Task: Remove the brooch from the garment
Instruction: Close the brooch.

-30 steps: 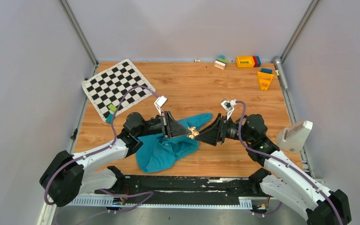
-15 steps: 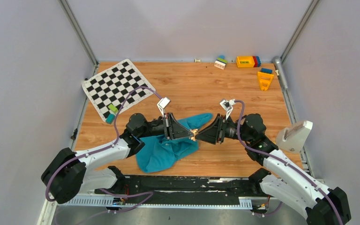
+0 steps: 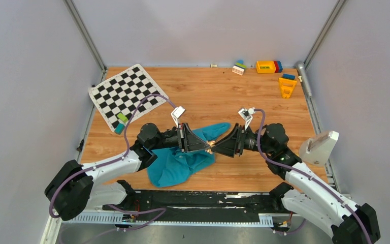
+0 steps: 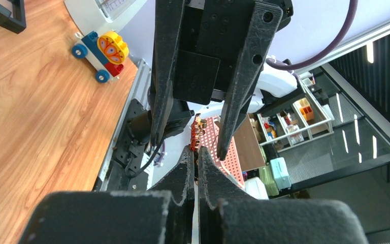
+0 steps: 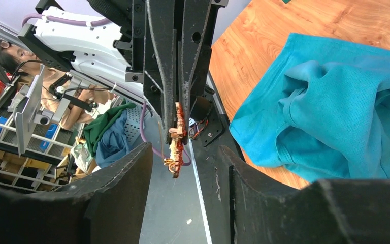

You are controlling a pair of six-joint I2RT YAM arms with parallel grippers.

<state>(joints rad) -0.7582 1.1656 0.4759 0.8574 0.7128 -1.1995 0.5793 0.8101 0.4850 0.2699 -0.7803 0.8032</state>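
Note:
The teal-blue garment [image 3: 183, 161] lies crumpled on the wooden table near the front middle; it also shows in the right wrist view [image 5: 335, 117]. My left gripper [image 3: 207, 145] is shut on the small red-and-gold brooch [image 4: 196, 140], held up off the garment. The brooch also shows in the right wrist view [image 5: 176, 140], hanging from the left gripper's tips. My right gripper [image 3: 214, 148] is open, tip to tip with the left one, its fingers [image 5: 122, 193] on either side of the brooch without touching it.
A black-and-white checkered mat [image 3: 127, 94] lies at the back left. Toy blocks [image 3: 268, 66] and an orange piece [image 3: 287, 86] sit at the back right. A white device [image 3: 318, 146] stands at the right edge. A small teal-and-green block [image 3: 120, 123] lies by the mat.
Both grippers are still tip to tip a little above the garment. The left gripper still holds the brooch.

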